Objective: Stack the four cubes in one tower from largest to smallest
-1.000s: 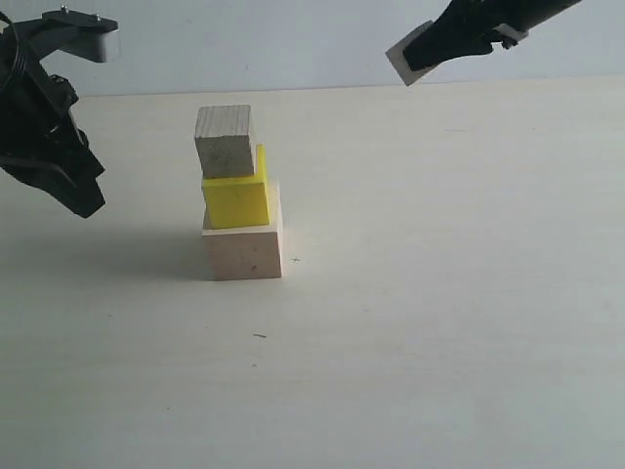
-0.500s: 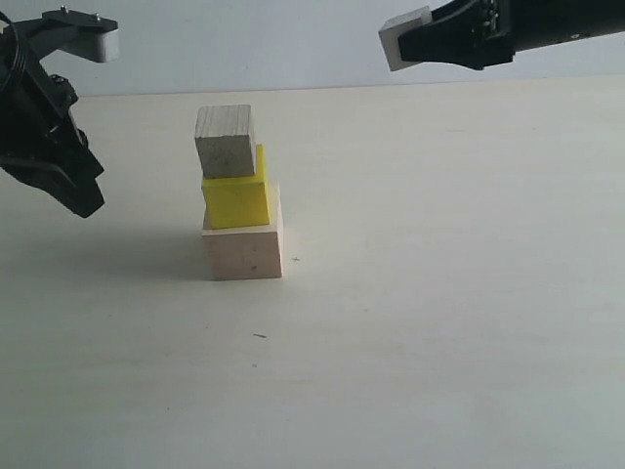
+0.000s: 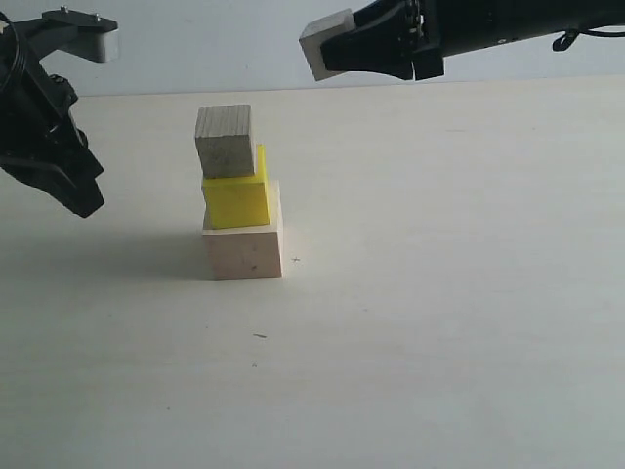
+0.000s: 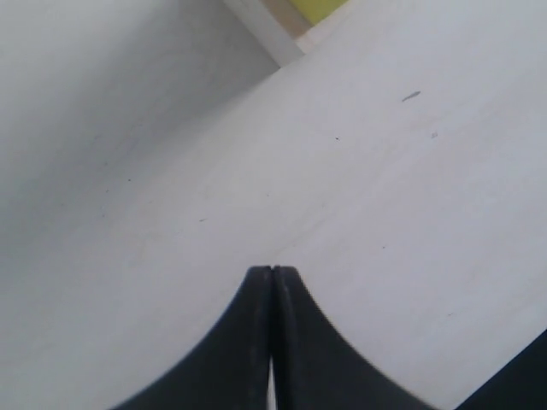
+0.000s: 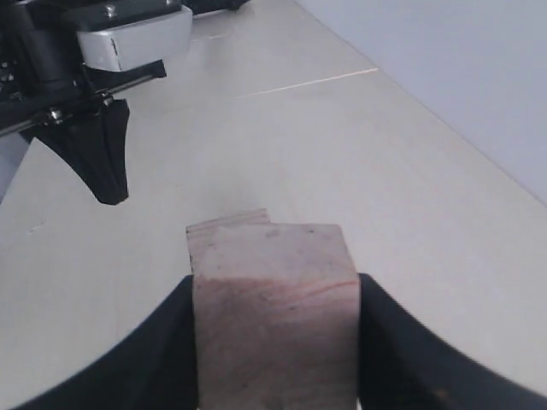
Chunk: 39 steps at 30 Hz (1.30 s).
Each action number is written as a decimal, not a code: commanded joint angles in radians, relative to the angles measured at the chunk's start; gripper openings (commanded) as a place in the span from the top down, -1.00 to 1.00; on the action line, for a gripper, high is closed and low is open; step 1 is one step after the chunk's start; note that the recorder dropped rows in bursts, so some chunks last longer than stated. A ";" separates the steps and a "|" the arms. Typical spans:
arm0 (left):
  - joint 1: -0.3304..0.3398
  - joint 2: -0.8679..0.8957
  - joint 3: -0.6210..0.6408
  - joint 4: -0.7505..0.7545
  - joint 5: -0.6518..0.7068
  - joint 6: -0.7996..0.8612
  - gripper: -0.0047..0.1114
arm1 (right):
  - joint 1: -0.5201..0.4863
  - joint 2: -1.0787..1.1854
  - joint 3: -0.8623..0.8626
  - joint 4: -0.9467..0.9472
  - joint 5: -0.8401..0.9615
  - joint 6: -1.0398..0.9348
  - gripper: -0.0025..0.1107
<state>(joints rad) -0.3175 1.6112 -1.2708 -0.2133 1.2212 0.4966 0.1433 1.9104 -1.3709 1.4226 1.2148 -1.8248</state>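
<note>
On the table a three-cube column stands: large pale wood cube (image 3: pixel 243 251) at the bottom, yellow cube (image 3: pixel 236 198) on it, medium pale wood cube (image 3: pixel 225 140) on top, set toward the left edge. My right gripper (image 3: pixel 337 47) hangs high, up and to the right of the column, shut on the smallest pale wood cube (image 3: pixel 327 43) (image 5: pixel 273 312). My left gripper (image 3: pixel 83 200) (image 4: pixel 272 270) hovers left of the column, jaws pressed together with nothing between them. In the left wrist view a corner of the large cube (image 4: pixel 267 24) and a sliver of the yellow cube (image 4: pixel 318 8) show.
The pale table (image 3: pixel 439 293) stretches wide to the right and front of the column. A small dark fleck (image 3: pixel 259 336) lies in front of the column. The left arm's body (image 5: pixel 94 51) shows in the right wrist view.
My right gripper has carried the smallest cube leftward, from the far upper right toward the column. The left gripper and the three stacked cubes have stayed put.
</note>
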 commanded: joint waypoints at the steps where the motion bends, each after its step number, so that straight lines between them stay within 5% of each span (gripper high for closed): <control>1: 0.001 -0.010 0.003 0.058 0.000 -0.007 0.92 | 0.047 -0.035 0.004 0.037 0.006 -0.014 0.96; 9: 0.039 -0.010 0.003 0.162 0.000 -0.046 0.92 | 0.143 -0.035 0.004 0.070 0.006 -0.085 0.96; 29: 0.232 -0.010 0.003 0.171 0.000 -0.166 0.92 | 0.171 0.008 0.004 0.150 -0.059 -0.128 0.96; 39: 0.341 -0.175 0.176 0.097 -0.345 -0.246 0.92 | 0.183 0.010 0.004 0.150 -0.088 -0.130 0.96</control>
<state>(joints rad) 0.0066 1.5247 -1.1679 -0.0829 0.9996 0.2700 0.3238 1.9216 -1.3709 1.5527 1.1351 -1.9431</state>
